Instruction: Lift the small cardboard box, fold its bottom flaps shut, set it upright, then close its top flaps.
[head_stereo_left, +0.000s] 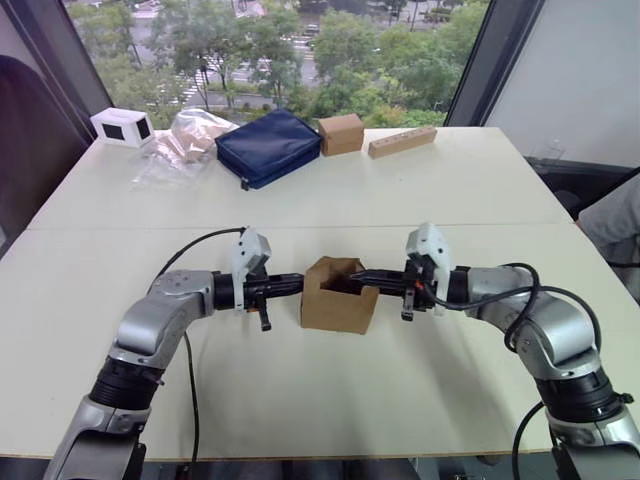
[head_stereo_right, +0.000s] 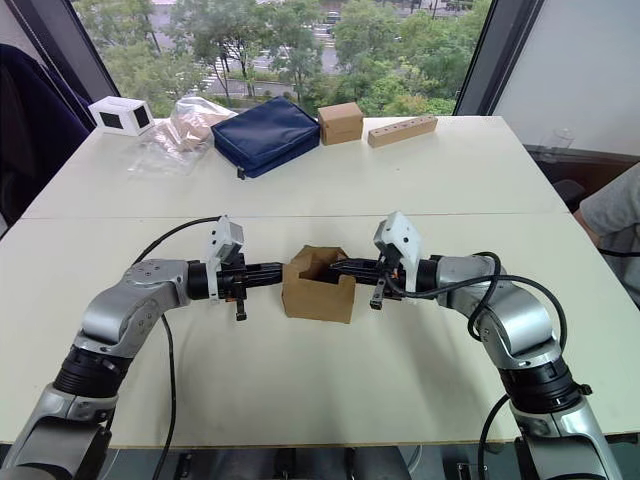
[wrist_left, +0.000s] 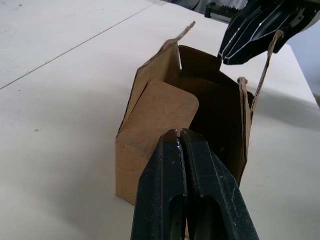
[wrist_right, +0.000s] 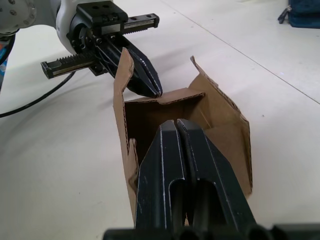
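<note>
The small cardboard box (head_stereo_left: 338, 295) stands upright on the tabletop (head_stereo_left: 320, 390) with its top flaps (wrist_left: 169, 117) partly open, between the left gripper (head_stereo_left: 296, 284) and the right gripper (head_stereo_left: 358, 273), each with fingers pressed together, empty, touching the box's opposite sides.

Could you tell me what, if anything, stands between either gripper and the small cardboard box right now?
Nothing visible does. The left gripper and right gripper have already reached the small cardboard box from opposite sides, both with fingers closed. The other items lie at the table's far edge.
</note>
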